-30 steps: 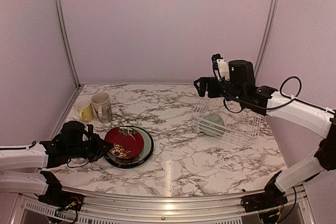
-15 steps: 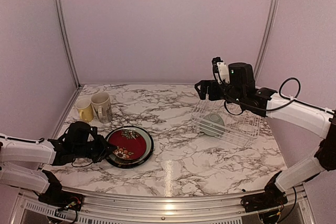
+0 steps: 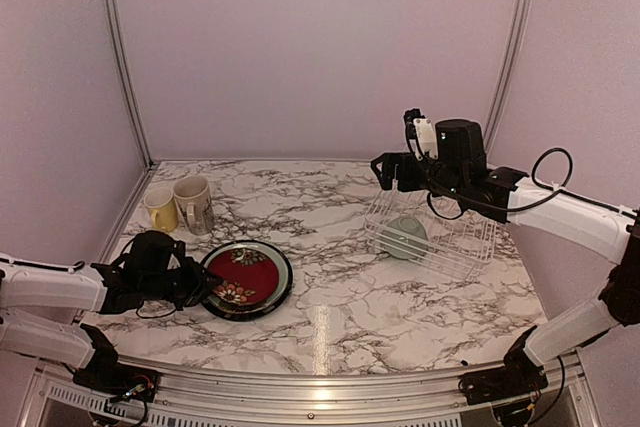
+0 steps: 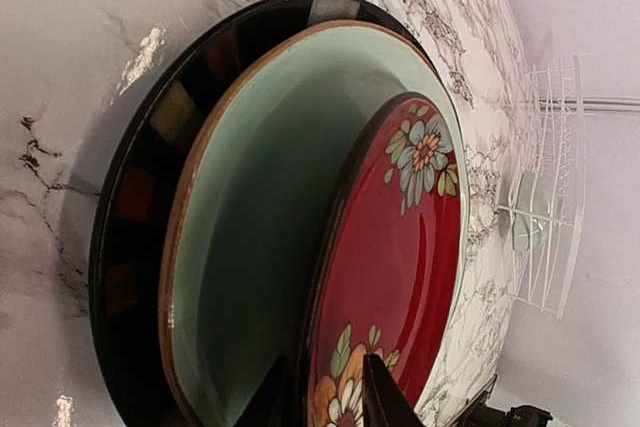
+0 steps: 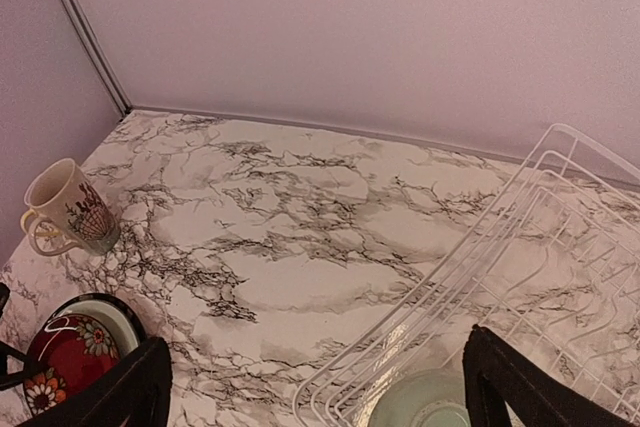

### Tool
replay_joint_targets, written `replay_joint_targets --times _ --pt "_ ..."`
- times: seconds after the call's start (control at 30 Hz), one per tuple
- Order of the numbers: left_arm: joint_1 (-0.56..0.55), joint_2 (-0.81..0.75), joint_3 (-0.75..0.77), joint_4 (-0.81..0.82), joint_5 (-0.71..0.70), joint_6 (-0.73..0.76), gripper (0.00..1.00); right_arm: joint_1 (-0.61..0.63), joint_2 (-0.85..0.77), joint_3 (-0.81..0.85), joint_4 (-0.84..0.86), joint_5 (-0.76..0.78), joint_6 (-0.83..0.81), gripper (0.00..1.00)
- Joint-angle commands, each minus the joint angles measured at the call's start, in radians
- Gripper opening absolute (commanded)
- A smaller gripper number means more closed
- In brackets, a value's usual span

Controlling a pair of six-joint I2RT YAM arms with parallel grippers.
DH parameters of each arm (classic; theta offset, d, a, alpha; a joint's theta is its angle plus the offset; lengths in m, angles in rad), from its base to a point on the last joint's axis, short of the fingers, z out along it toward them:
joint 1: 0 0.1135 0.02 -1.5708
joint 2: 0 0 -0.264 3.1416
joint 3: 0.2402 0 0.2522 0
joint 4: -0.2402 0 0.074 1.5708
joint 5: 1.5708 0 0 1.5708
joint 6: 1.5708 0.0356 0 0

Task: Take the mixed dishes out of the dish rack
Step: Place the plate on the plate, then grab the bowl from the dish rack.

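Overhead, wrist views sharing dish rack (image 3: 462,247)

The white dish rack (image 5: 520,247) lies at the right on the marble tabletop (image 5: 300,197), with a pale-green bowl (image 5: 420,405) inside it. At the far left stands a cream printed mug (image 5: 70,209), and nearer the camera is the red plate (image 5: 62,359). The right gripper (image 5: 317,339) has its jaws wide apart.

the desk (image 3: 340,297) has a smooth, glossy marble-patterned top that throws back a bright streak of light, and the rail (image 3: 330,387) at its near edge is brushed metal. the red plate (image 4: 390,267), pale-green plate (image 4: 260,227), cream mug (image 5: 70,209) and pale-green bowl (image 3: 405,235) look like shiny glazed ceramic. the dish rack (image 3: 470,247) is thin white-coated wire, smooth and faintly glossy.
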Motion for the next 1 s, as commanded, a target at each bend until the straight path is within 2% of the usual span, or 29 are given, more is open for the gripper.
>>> replay_joint_targets --times 0.0,0.37,0.6,0.73,0.97 --pt "0.004 -0.032 0.025 -0.063 -0.031 0.035 0.27 -0.009 -0.020 0.007 0.009 -0.009 0.010 0.98" --pt "0.004 -0.110 0.058 -0.222 -0.102 0.097 0.45 -0.009 -0.001 0.029 -0.032 0.014 -0.011 0.98" --pt "0.004 -0.174 0.097 -0.333 -0.133 0.146 0.51 -0.011 0.056 0.110 -0.231 0.138 -0.027 0.98" --pt "0.004 -0.218 0.111 -0.378 -0.181 0.165 0.59 -0.033 0.084 0.153 -0.361 0.207 -0.043 0.99" --pt "0.004 -0.284 0.153 -0.424 -0.202 0.208 0.67 -0.192 0.159 0.209 -0.568 0.060 -0.045 0.98"
